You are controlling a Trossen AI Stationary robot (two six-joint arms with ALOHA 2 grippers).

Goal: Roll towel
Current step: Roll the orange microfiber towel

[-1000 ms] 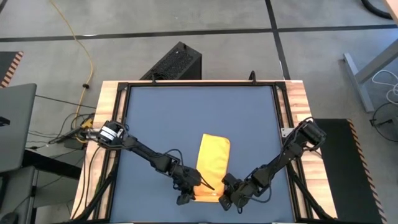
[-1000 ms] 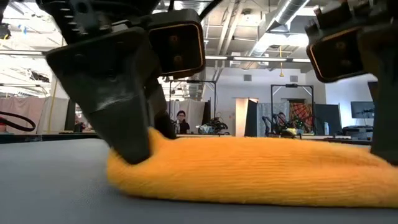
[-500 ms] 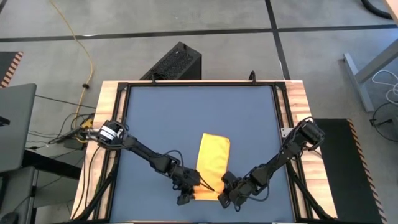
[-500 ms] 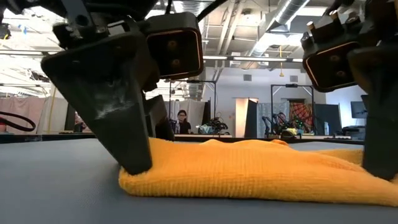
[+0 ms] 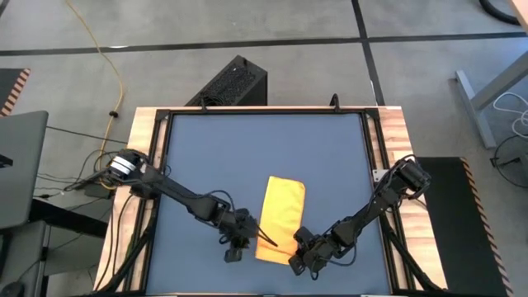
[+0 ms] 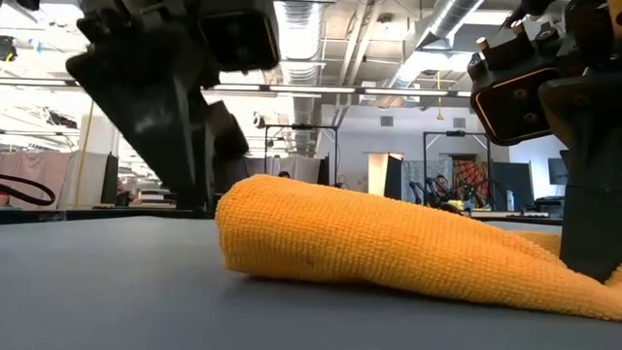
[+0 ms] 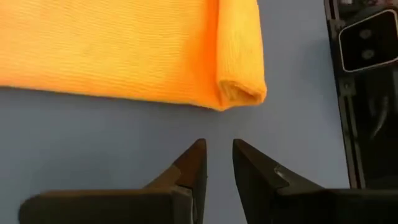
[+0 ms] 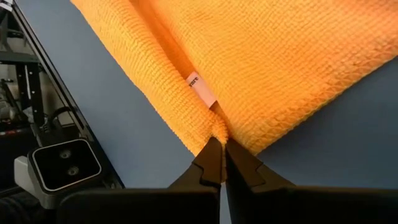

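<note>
My right gripper (image 8: 221, 152) pinches the towel (image 5: 279, 219) corner at the table's (image 5: 247, 148) near edge; my left gripper (image 7: 217, 163) sits empty, slightly parted, beside the started roll. I'd regrip the roll end squarely.

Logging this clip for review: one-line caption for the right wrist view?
Right gripper pinching the rolled corner of the yellow towel near its white tag, on the dark blue tabletop.
</note>
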